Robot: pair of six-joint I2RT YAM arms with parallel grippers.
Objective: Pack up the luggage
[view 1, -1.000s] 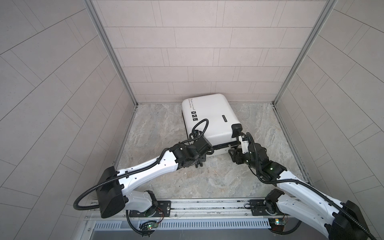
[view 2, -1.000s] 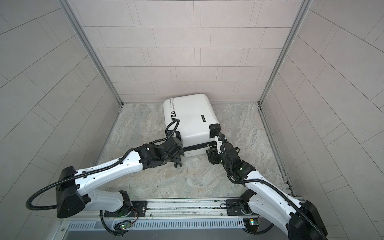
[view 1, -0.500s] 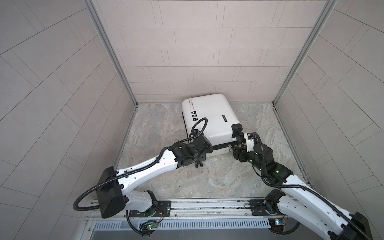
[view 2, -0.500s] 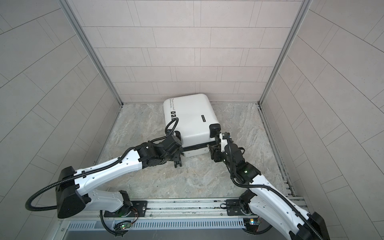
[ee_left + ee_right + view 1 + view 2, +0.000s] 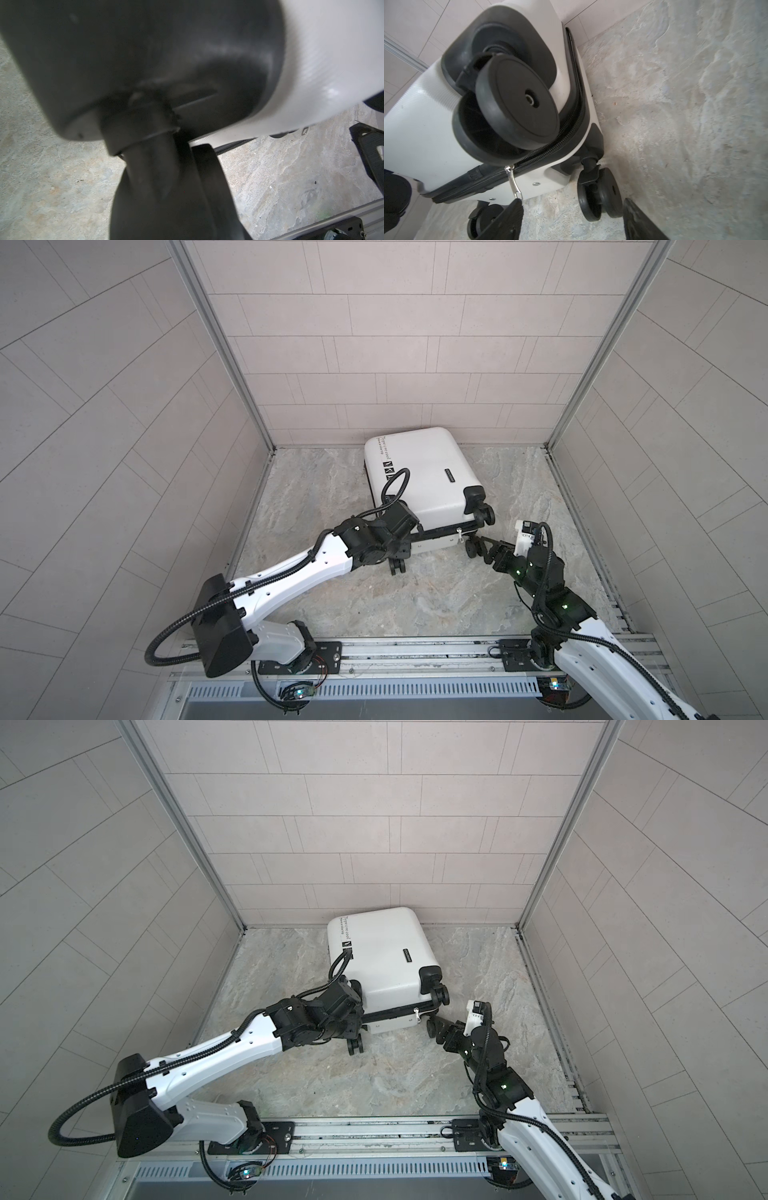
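The luggage (image 5: 419, 472) is a white hard-shell suitcase lying flat against the back wall, lid down, in both top views (image 5: 380, 952). Its silver zipper pull (image 5: 513, 182) hangs on the near side, close to the right corner. My right gripper (image 5: 572, 202) is open beside that corner. One of its fingers (image 5: 508, 220) touches the tip of the pull, and a black wheel (image 5: 600, 197) sits between the fingers. My left gripper (image 5: 403, 539) is pressed against the near left corner. There a wheel (image 5: 166, 197) and its housing fill the left wrist view and hide the fingers.
Tiled walls close in the stone-patterned floor (image 5: 374, 605) on three sides, with the suitcase touching the back one. A metal rail (image 5: 415, 655) with both arm bases runs along the front edge. A dark seam gap (image 5: 436, 533) runs along the suitcase's near side.
The right gripper's jaws have spread wider and its wrist has shifted a little to the right. The left arm has shifted slightly, and the luggage has not moved.
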